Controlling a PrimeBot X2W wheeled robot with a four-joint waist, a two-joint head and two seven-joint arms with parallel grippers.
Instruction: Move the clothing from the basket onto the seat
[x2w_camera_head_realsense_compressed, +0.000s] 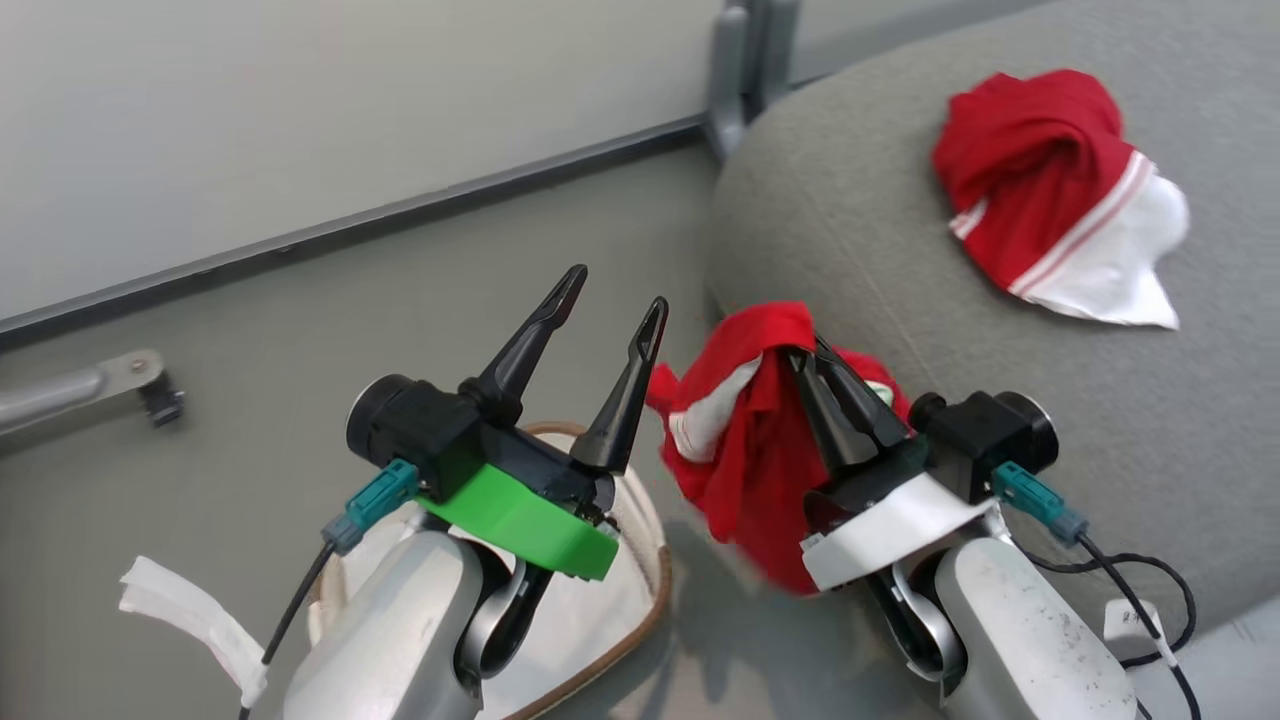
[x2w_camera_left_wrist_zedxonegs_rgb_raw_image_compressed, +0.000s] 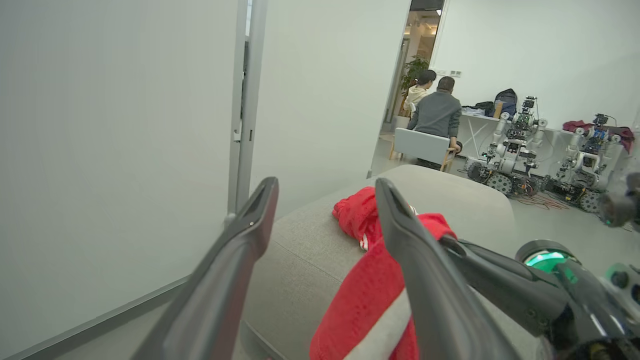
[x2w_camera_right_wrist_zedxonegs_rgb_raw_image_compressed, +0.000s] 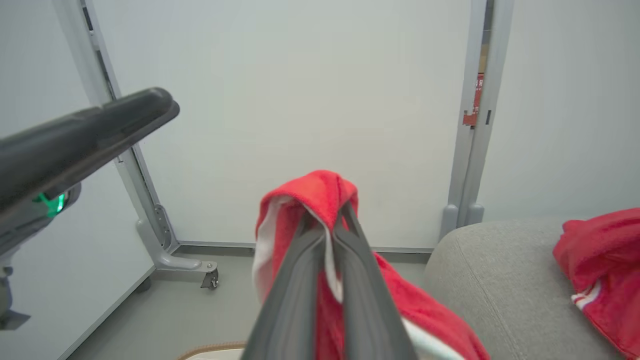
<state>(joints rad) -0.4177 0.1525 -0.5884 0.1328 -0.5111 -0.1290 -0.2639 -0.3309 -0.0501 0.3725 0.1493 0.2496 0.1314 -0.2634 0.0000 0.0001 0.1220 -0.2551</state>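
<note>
The seat (x2w_camera_head_realsense_compressed: 850, 220) is a large grey upholstered cushion with a rounded edge, at the upper right of the head view. One red garment (x2w_camera_head_realsense_compressed: 1030, 170) lies bunched on it, well in from the edge, showing a white panel and white stripes.

The basket (x2w_camera_head_realsense_compressed: 655, 590) stands on the floor under the left arm, near the seat's front. Its brown rim and white inside show, but the arm hides most of it. No red is seen in the part that shows.

Step in hand, as judged: transfer of a second garment (x2w_camera_head_realsense_compressed: 745, 460). It hangs from the right claw (x2w_camera_head_realsense_compressed: 808, 352), whose fingers are pinched together on a fold of it, between basket and seat, with its lower end draping free. The next move calls for carrying it over the cushion edge, then parting the fingers. The fabric is soft, limp and bright red with white trim, and it may cling on release.

The left claw (x2w_camera_head_realsense_compressed: 618, 287) has its fingers spread wide with nothing in them, just beside the hanging garment.
</note>
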